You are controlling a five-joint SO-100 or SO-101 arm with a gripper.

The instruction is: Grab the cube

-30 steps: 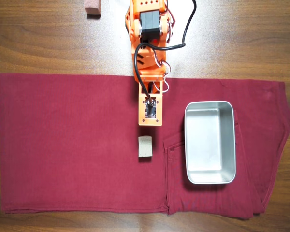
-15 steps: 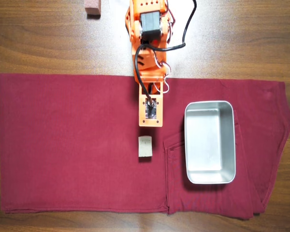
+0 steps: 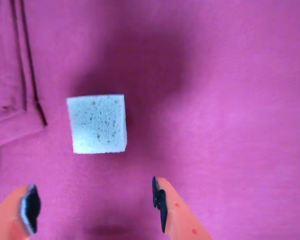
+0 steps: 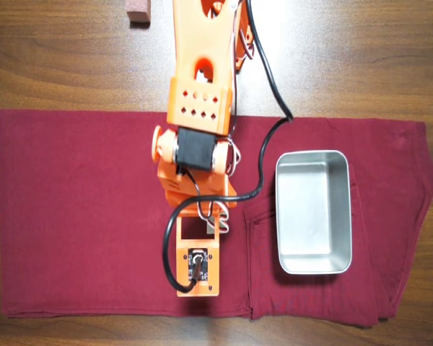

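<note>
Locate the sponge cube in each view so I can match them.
Wrist view: the cube lies left of centre on the red cloth, ahead of the open hand, untouched.
Overhead view: not visible; the orange arm hides the spot below it.
Shared landmark: the red cloth, with its seam.

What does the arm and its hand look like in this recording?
The arm is bright orange plastic in blocky segments, one plate pierced by small diamond-shaped holes, with black motors set in. A black cable loops along its side. In the wrist view, the hand has two orange fingers lined with dark pads.
</note>
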